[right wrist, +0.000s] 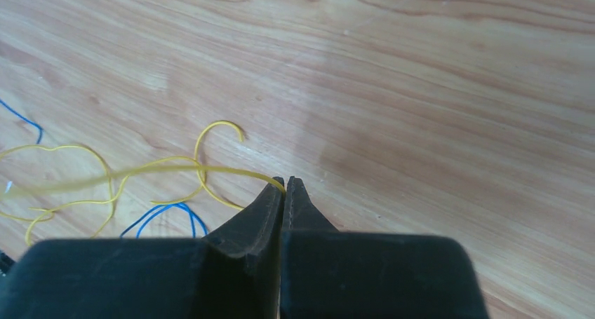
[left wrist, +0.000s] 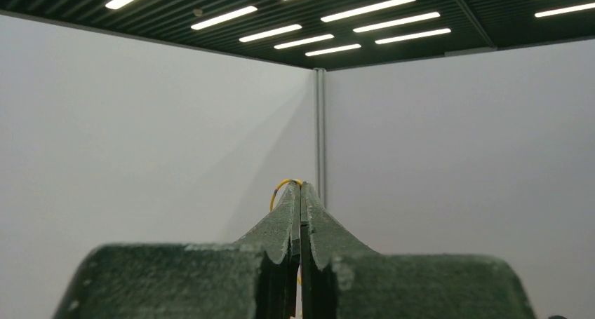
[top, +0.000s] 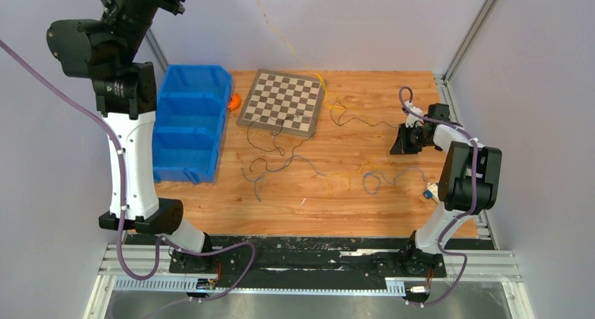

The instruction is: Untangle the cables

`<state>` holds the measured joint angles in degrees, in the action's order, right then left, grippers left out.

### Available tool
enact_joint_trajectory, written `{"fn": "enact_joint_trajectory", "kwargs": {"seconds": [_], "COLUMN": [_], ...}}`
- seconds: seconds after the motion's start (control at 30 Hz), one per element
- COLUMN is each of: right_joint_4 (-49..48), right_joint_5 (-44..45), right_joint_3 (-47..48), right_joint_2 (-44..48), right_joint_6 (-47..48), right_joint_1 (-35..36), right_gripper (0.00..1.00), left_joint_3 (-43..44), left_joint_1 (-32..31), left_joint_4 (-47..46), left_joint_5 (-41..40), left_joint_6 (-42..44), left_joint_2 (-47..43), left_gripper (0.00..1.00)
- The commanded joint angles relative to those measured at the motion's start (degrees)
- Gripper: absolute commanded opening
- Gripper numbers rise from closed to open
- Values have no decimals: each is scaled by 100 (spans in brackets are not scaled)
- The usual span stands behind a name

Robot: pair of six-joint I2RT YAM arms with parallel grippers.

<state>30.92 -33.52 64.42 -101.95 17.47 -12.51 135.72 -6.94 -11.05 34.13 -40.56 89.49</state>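
Thin dark cables (top: 281,151) and a blue-grey cable (top: 379,182) lie spread over the wooden table. A yellow cable (top: 277,28) rises from the table past the chessboard and out of the top of the view. My left arm is raised high, and its gripper tips are out of the top view. In the left wrist view the left gripper (left wrist: 301,186) is shut on a loop of yellow cable (left wrist: 278,191). My right gripper (top: 398,145) is low at the table's right. It is shut (right wrist: 285,182) on a yellow cable (right wrist: 161,167), with a blue cable (right wrist: 165,210) lying beside it.
Stacked blue bins (top: 189,123) stand at the left. A chessboard (top: 282,102) lies at the back centre with an orange object (top: 234,102) next to it. A small blue-and-white item (top: 427,192) lies by the right arm. Grey walls close in both sides.
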Motion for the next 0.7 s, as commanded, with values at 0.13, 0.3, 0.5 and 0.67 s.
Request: {"fn": "enact_joint_trajectory", "kwargs": {"seconds": [0.13,0.3,0.5,0.67], "right_joint_4": [-364,-387,-394,-402], "right_joint_5": [552,634,681,704], "right_joint_3": [-134,-206,-220,-220], "right_joint_2": [-127,-167,-151,-141], "right_joint_6": [111,185,242,268], "right_joint_1": [-4,-5,-14,-48], "right_gripper": [0,0,0,0], "left_joint_3": [443,613,579,550], "left_joint_1": [631,1080,1650,2043], "left_joint_4": [233,571,840,870], "left_joint_5": [-1252,-2331,-3475,-3862], "left_joint_6": [295,1068,1502,1445], "left_joint_2": [-31,30,126,248], "left_gripper": [0,0,0,0]}}
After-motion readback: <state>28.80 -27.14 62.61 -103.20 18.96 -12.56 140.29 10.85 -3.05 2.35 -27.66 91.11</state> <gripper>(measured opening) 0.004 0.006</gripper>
